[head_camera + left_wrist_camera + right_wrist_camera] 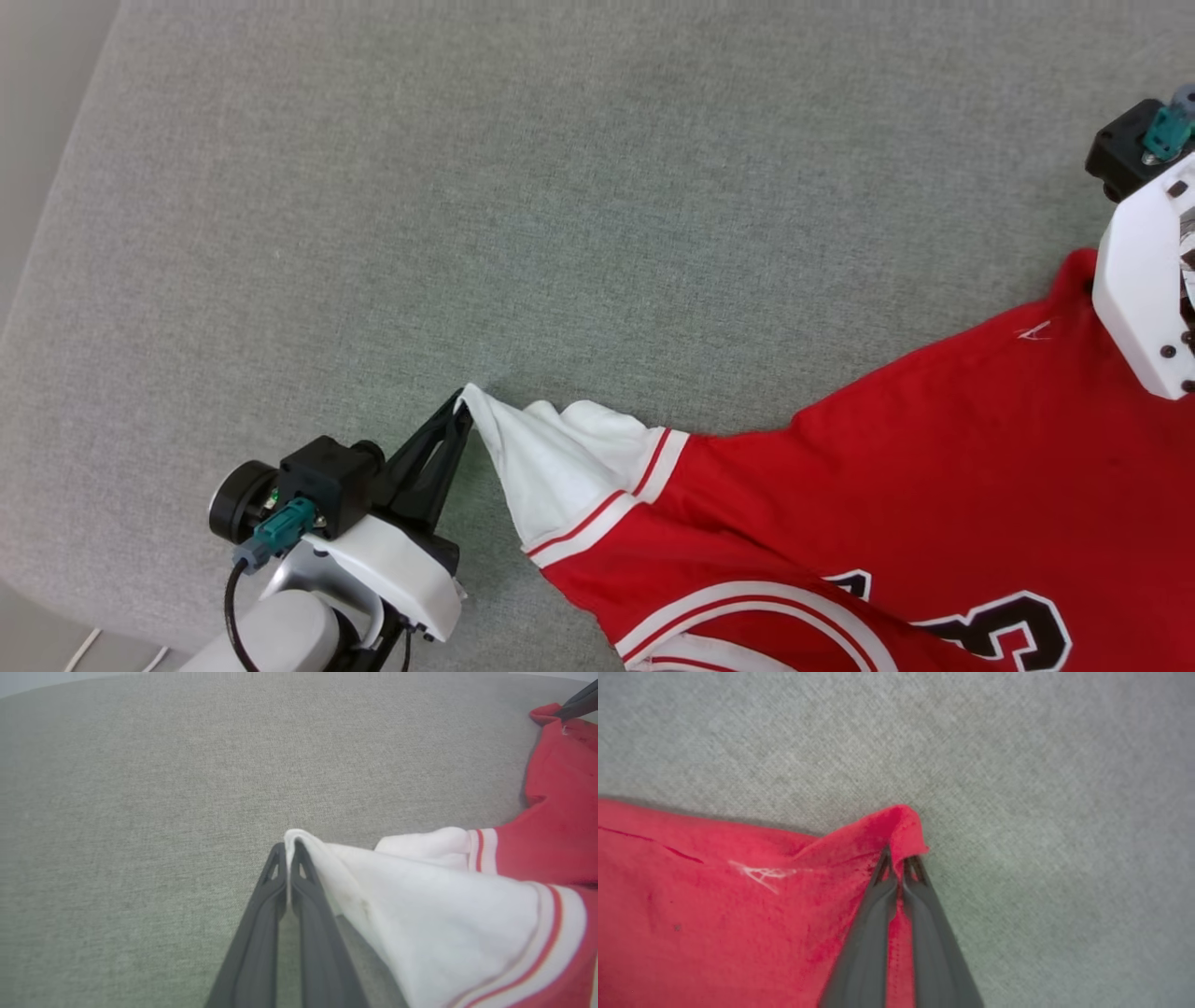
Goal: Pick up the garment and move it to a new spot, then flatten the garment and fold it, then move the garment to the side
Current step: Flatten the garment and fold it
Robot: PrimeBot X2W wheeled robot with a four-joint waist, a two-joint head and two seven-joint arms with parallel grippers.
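The red shirt [934,467] lies on the grey counter [467,187]. Our left claw [464,403] is clamped on its white sleeve [560,457] tip, our right claw [899,859] on its red corner, so we can lift it

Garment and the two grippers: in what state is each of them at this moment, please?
garment: unfolded, spread over the grey surface, held at two ends.
left gripper: shut on the tip of the garment's white sleeve.
right gripper: shut on a red corner of the garment.
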